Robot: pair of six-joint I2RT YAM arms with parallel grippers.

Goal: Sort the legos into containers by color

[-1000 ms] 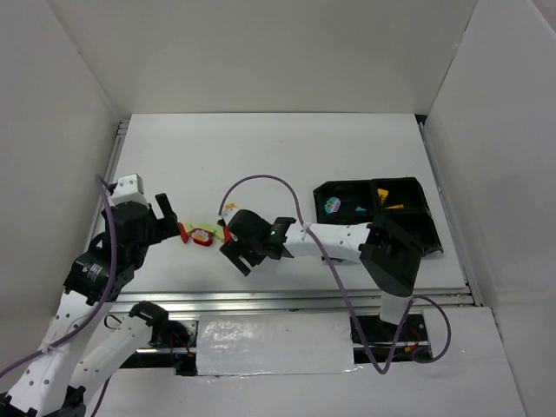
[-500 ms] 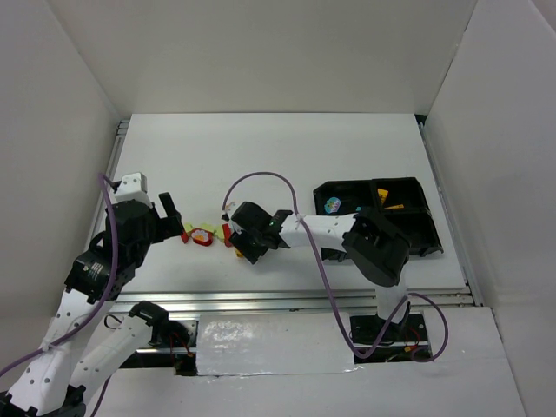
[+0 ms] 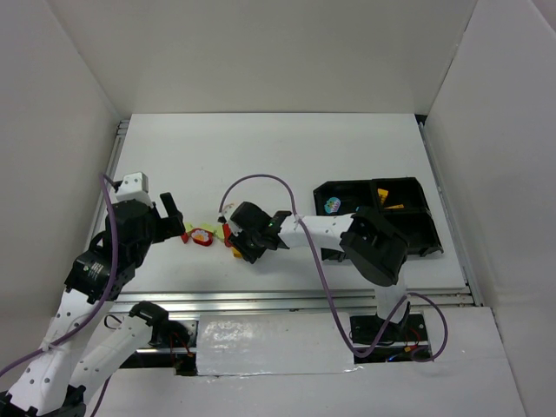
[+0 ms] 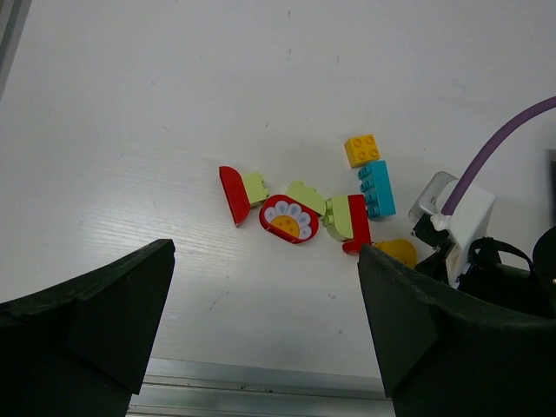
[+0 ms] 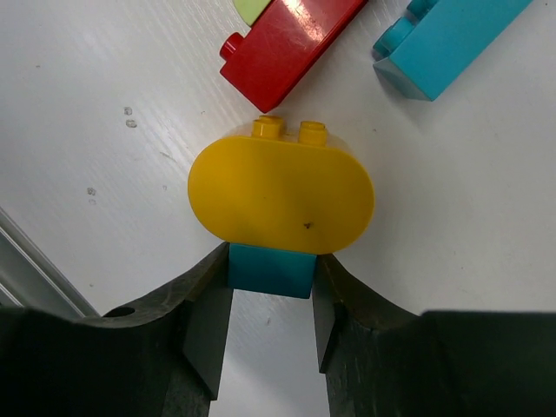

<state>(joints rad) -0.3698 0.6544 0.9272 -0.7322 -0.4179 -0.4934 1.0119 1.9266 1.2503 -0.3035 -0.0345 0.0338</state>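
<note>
Your right gripper (image 5: 271, 280) has slid in and now clenches the yellow oval plastic brick (image 5: 281, 198) by its cyan base (image 5: 270, 270), at 9 o'clock of the black plastic tray (image 3: 365, 182), ready to lift, while your left gripper (image 4: 265, 252) hangs released.

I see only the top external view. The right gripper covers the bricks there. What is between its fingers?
Observer: In the right wrist view, the right gripper pinches a small cyan plastic block touching a yellow oval plastic brick.
Operator: Does the left gripper hold anything?
Observer: No. Its wrist view shows the left gripper open and empty.
Operator: Which brick lies nearest the yellow one?
Observer: A long red plastic brick, just beyond its studs.
</note>
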